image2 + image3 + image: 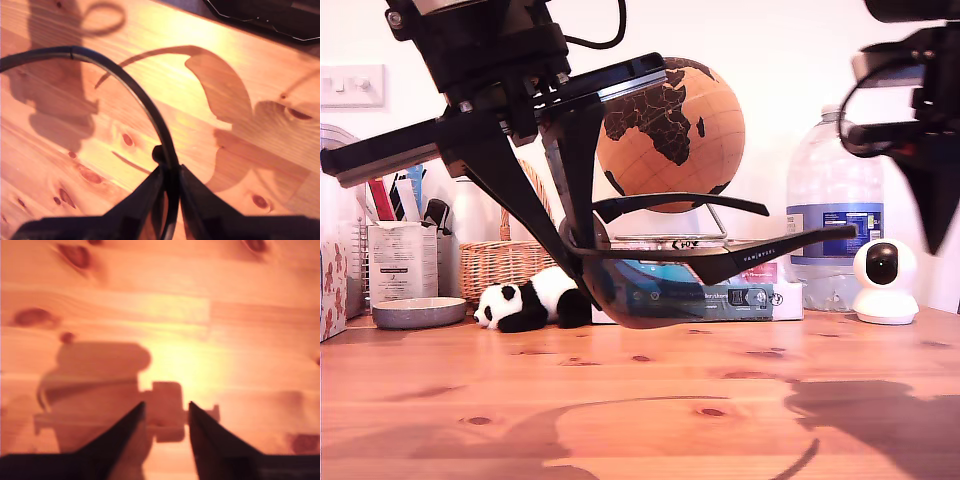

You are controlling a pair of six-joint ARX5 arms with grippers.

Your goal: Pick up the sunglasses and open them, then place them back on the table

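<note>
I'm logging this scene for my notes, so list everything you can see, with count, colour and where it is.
sunglasses: 1, black, held above the table, arms open
table: 1, orange-brown wood, under everything
globe: 1, tan and dark, behind the sunglasses
panda: 1, black and white, lying at the back
basket: 1, wicker, behind the panda
dish: 1, grey, exterior view's left
bottle: 1, clear with blue label, exterior view's right
camera: 1, white, beside the bottle
box: 1, blue and white, under the globe
first gripper: black, shut on the sunglasses
second gripper: black, open, empty
</note>
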